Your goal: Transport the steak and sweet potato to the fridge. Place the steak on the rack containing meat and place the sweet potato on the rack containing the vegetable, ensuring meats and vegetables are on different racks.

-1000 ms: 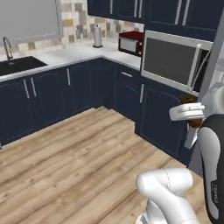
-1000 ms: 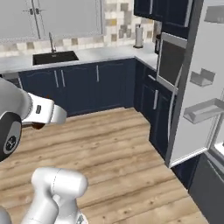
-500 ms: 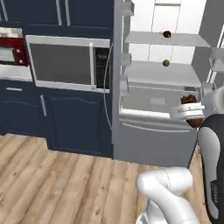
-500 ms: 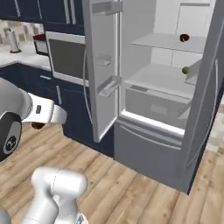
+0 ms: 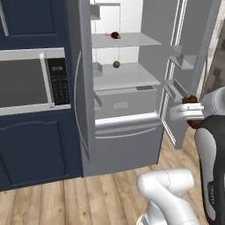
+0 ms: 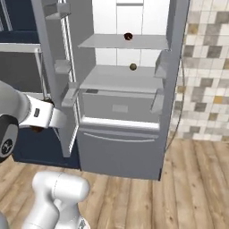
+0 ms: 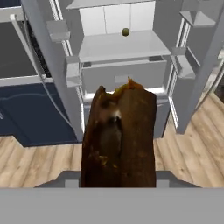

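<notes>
The tool [image 5: 191, 110] is pinching a brown chunk [image 7: 119, 138] — the sweet potato, judging by its dull colour — upright between its jaws. The fridge [image 5: 132, 83] is standing open ahead; the vegetable [image 7: 125, 31] is lying ahead and above the tool, the steak [image 6: 128, 36] one rack higher.

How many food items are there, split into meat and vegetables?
Meat: 2, the steak and the small pink meat on the top shelf
Vegetables: 2, the green vegetable on the lower shelf, the sweet potato being carried
Total: 4
</notes>
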